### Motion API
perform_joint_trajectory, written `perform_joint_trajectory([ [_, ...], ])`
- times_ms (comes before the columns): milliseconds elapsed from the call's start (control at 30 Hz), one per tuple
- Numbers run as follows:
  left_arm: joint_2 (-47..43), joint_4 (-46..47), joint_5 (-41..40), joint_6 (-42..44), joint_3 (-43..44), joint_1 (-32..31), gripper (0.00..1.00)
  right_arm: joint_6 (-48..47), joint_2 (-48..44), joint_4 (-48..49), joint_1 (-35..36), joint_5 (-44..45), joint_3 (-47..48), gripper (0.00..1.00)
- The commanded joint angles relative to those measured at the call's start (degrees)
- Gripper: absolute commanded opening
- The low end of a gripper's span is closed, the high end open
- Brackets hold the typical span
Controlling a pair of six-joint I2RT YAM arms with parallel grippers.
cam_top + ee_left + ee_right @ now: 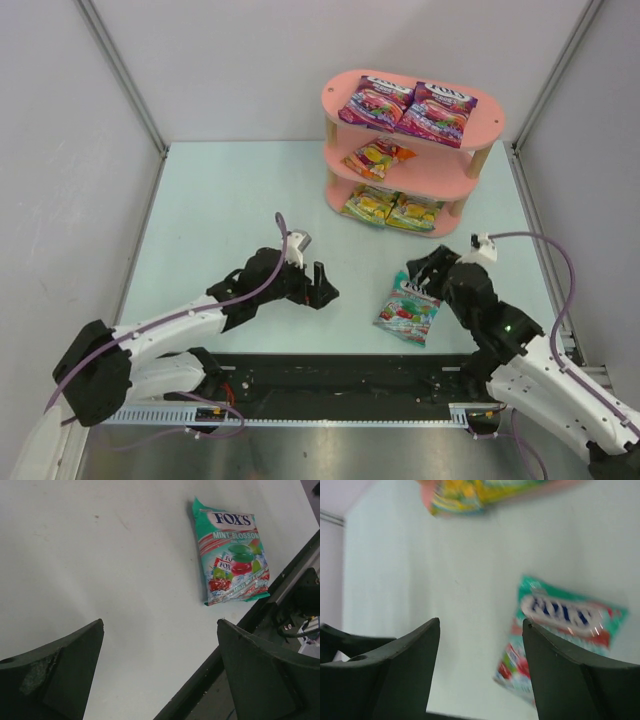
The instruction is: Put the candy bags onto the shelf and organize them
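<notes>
Pink shelf (335, 100) stands at the far right corner of the table (220, 200). Its top board carries two purple bags (378, 103) side by side. The middle board holds a red-orange bag (378, 157), and the bottom board holds two yellow-green bags (370, 205) side by side. The teal bag (408, 310) lies flat on the table near the near edge, right of the middle, with its logo end toward the shelf. The left jaws hover over the table to the left of the teal bag, apart from it, spread wide and holding nothing. The right jaws hang just beside the bag's far right side, parted with nothing between them. The right wrist view is blurred, so I cannot tell whether a tip touches the bag.
</notes>
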Motion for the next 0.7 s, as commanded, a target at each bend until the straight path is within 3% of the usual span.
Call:
perform_joint_trajectory([
  [0, 4.11, 7.60, 2.34, 0.30, 3.90, -2.09, 0.99, 24.36, -4.79, -29.39, 9.70, 13.92, -1.70, 0.72],
  [200, 9.03, 12.88, 2.69, -1.81, 4.86, -4.20, 0.99, 41.17, -2.96, -39.34, 21.47, 17.44, -4.17, 0.72],
  [367, 13.34, 15.77, 2.87, -3.47, 5.57, -5.78, 0.98, 50.57, 2.23, -39.97, 27.12, 17.98, -6.54, 0.72],
  [667, 16.42, 18.50, 3.39, -5.59, 5.75, -7.19, 0.97, 50.88, 1.54, -31.81, 30.11, 19.90, -12.00, 0.61],
])
